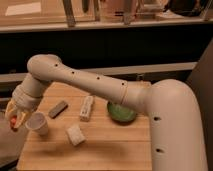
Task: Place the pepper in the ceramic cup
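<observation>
The off-white ceramic cup [38,123] stands upright near the left edge of the wooden table [110,145]. My gripper [16,118] hangs just left of the cup, well above rim height. It is shut on the small orange-red pepper [13,121], which shows between the fingers at the table's left edge. The arm reaches from the right across the table to the gripper.
A dark bar [58,108] lies behind the cup. A pale rectangular packet [86,108] lies mid-table. A pale wedge-shaped block [75,135] sits right of the cup. A green bowl [121,112] sits under the arm. A dark counter runs behind.
</observation>
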### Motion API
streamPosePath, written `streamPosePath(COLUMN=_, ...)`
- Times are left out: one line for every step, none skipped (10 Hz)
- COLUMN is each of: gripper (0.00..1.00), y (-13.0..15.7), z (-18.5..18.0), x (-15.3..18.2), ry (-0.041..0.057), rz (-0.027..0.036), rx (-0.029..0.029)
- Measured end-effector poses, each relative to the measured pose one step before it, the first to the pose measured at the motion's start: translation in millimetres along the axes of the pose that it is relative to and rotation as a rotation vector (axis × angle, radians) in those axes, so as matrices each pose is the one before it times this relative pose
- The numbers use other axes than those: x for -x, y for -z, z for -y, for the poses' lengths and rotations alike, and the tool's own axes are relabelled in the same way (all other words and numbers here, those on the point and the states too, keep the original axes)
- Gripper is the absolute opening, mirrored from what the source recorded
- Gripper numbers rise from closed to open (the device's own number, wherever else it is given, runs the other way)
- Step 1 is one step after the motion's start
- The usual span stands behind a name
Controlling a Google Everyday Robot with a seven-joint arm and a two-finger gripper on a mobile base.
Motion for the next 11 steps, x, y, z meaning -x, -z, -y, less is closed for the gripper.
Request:
streamPosePath(gripper=0.00, y=1.68, z=-0.11, x=-2.56, ry=0.00096, rz=0.00265, rx=-0.00559)
streamPosePath(gripper=0.00, y=3.02, z=0.72, x=-2.97, ry=0.00224, rz=-0.00508, rx=-0.00732)
streamPosePath(gripper=0.00, y=2.20, z=0.96, x=-2.98, ry=0.00269, rz=-0.01376, rx=-0.00394)
streamPosePath(gripper=0.00, y=1.59, z=1.13, x=-3.05, ry=0.00172, rz=-0.01210, rx=-0.00190)
streamPosePath(gripper=0.00, y=2.53, z=1.12, x=-4.43, ry=-0.00029, rz=-0.01552, rx=-0.00184)
streamPosePath(gripper=0.00, y=2.90, z=0.87, x=-5.29, ry=-0.00183, rz=-0.01761, rx=-0.00118)
streamPosePath(gripper=0.00, y=2.45, z=0.78, x=-4.71, ry=-0.00291, rz=-0.01612, rx=0.00012)
streamPosePath(gripper=0.00, y=1.35, z=0.77, x=-2.85, ry=-0.00114, rz=-0.01318, rx=0.00089)
streamPosePath(gripper=0.00, y=1.39, z=1.30, x=-4.92, ry=-0.00346, rz=-0.01726, rx=0.00285)
streamPosePath(gripper=0.00, y=0.38, z=0.44, x=-2.98, ry=-0.00287, rz=-0.00709, rx=0.00298)
streamPosePath(gripper=0.00, y=0.70, z=0.72, x=-3.09, ry=-0.00475, rz=-0.00358, rx=0.00297)
